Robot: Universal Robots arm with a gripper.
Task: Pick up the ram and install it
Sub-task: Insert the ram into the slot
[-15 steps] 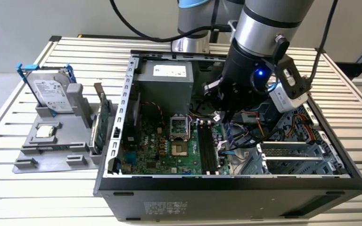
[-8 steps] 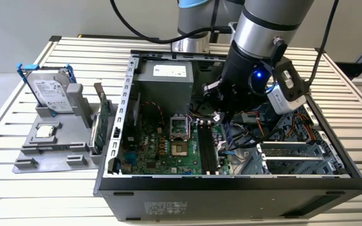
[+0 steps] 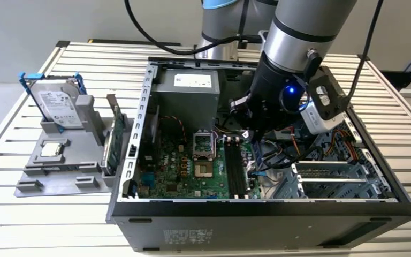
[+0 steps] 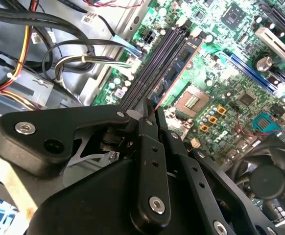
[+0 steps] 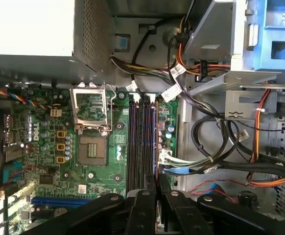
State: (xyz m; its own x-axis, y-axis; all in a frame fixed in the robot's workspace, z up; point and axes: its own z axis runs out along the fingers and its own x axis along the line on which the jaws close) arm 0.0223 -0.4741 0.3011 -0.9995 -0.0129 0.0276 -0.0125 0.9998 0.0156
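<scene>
A: What is lying inside the open computer case (image 3: 263, 206)?
B: A green motherboard (image 3: 184, 166), studded with small cylinders and chips, is lying flat on the case floor. A square, metal-framed processor socket (image 5: 91, 127) is sitting beside a row of long, dark memory slots (image 5: 141, 147). A grey, perforated metal power supply box (image 3: 188, 91) is standing at the far wall, and bundled cables (image 5: 221, 147) are looping past the bare metal drive cage.

A: Where is the ram?
B: The ram (image 4: 174, 73), a thin, flat stick with a blue face and dark chips, is standing on edge along the memory slots in the second wrist view. Its near end is running in between the black fingers.

A: How is the arm posing?
B: The grey, cylindrical arm is reaching steeply down into the case, with the gripper (image 3: 252, 138) just above the slots. In both wrist views, the 2 matte black fingers (image 5: 145, 208) are drawn close together on the stick's edge, pinching it.

A: What is resting outside the case?
B: At the exterior view's left, a grey plastic stand (image 3: 66, 160) on the slatted metal table (image 3: 20, 214) is holding a silver hard drive (image 3: 57, 104) upright in a blue bracket, and a green card (image 3: 118, 128) is standing on edge.
</scene>
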